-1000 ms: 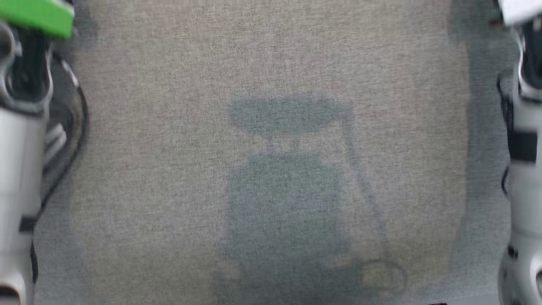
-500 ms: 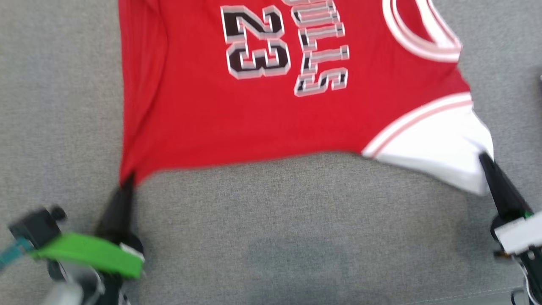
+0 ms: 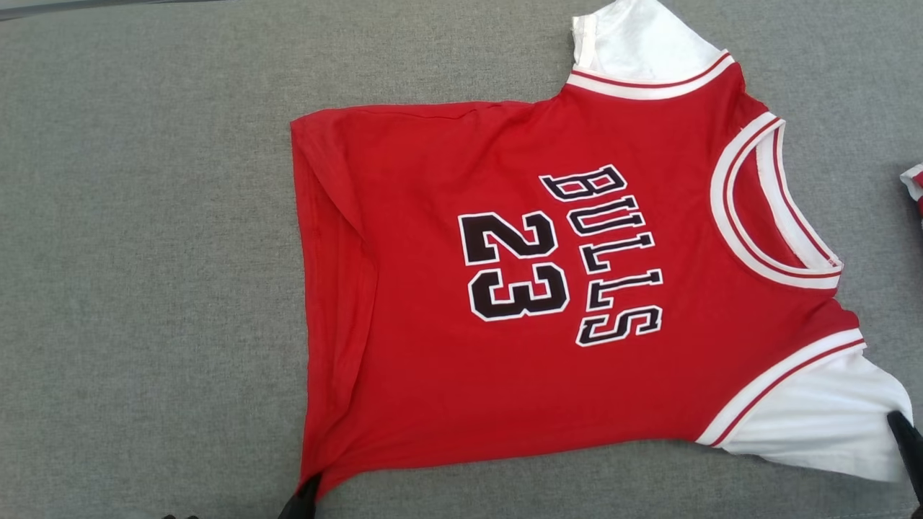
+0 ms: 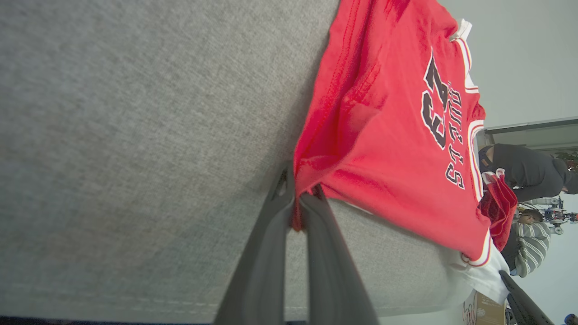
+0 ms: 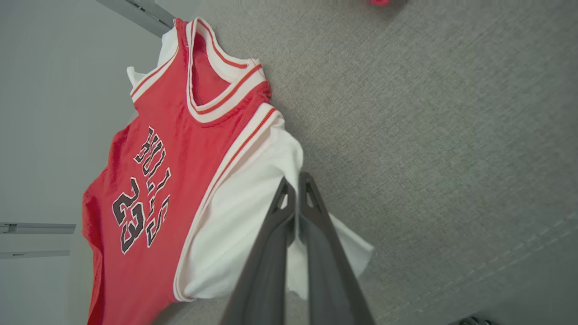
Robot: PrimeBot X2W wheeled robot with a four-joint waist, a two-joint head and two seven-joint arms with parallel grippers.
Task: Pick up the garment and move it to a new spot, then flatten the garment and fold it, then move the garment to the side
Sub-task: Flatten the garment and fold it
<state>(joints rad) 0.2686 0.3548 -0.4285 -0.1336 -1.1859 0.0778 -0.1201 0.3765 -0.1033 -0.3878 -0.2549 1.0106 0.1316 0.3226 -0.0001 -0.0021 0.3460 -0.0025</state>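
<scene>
Lying beyond left gripper (image 4: pixel 297 195), pinched garment (image 3: pixel 433 382)

Head view: we see only the dark tip of the left tool (image 3: pixel 306 496); the lower edge cuts off the rest. The right tool (image 3: pixel 901 425) is likewise cropped at the right edge. A red-and-white scrap (image 3: pixel 914 189) at that edge is too cropped for us to identify.

Left wrist view: the hem corner of the garment (image 4: pixel 384 149) is hidden between that tool's closed fingers (image 4: pixel 266 262), and its far end runs off the top.

Right wrist view: a red object (image 5: pixel 380 2) is clipped by the top edge.
</scene>
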